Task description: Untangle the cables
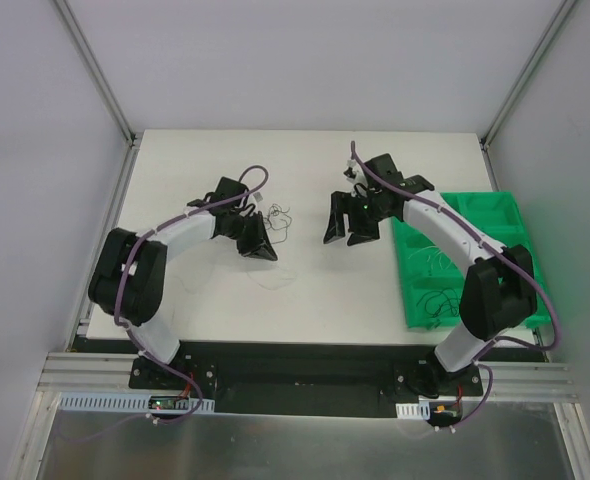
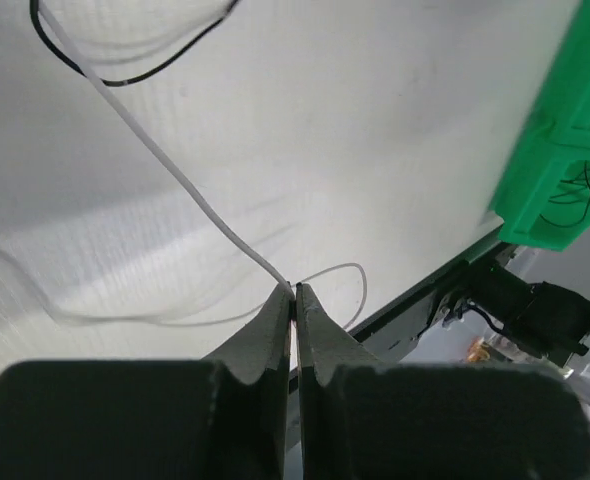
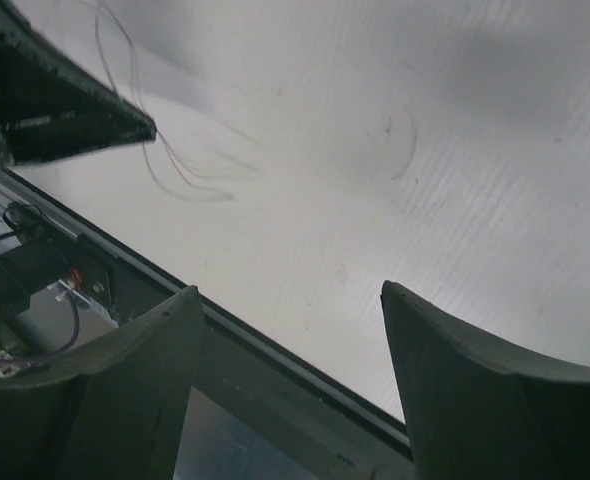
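Note:
A small loopy knot of thin dark and whitish cables (image 1: pixel 278 217) lies on the white table between the arms. My left gripper (image 1: pixel 258 243) is shut on a whitish cable (image 2: pixel 175 172) at its very tips (image 2: pixel 293 290). The strand runs taut up and left, past a black cable (image 2: pixel 125 80). More whitish strand (image 2: pixel 350 272) loops on the table beyond the tips. My right gripper (image 1: pixel 347 232) is open and empty, jaws wide apart (image 3: pixel 290 290), well above the table to the right of the knot. Its view shows the left gripper's fingers (image 3: pixel 65 110) and thin strands (image 3: pixel 165 165).
A green compartment tray (image 1: pixel 455 203) stands at the table's right edge, under the right arm, with thin dark wires (image 1: pixel 437 300) in it. It also shows in the left wrist view (image 2: pixel 565 140). The table's near edge and a black rail lie close behind both grippers.

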Available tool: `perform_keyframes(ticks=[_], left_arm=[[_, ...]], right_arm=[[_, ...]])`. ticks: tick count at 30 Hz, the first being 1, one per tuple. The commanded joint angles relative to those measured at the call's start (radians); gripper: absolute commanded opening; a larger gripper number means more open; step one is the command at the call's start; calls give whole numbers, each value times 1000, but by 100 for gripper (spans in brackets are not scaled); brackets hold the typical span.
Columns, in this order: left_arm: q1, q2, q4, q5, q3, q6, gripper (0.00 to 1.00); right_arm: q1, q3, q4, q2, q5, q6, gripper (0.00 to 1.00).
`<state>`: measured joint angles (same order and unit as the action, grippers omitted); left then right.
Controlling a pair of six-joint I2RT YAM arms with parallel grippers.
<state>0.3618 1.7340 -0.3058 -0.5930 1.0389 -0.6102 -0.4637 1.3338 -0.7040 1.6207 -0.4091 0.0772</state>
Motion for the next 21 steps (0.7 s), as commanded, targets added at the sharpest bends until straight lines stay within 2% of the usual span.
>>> perform_keyframes(ticks=[1,6,8,12,15,21], left_arm=[[29,-146,-62,49,-14,116,0],[46,-249,-90,33,-28,135,0],[48,-293,-99,24,-17,145,0],[51,-358,-122,16,18,153,0],[51,-381,-128,-1,49,135,0],[60,-378,-128,-79,150,101,0]], right_arm=[[-33,65,159,63,-60,71,75],[-47,2,441,148,-105,338,78],[-61,-16,533,169,-93,392,78],[-87,30,569,218,-65,404,79],[-122,41,624,254,-33,420,84],[-202,76,653,337,-30,444,80]])
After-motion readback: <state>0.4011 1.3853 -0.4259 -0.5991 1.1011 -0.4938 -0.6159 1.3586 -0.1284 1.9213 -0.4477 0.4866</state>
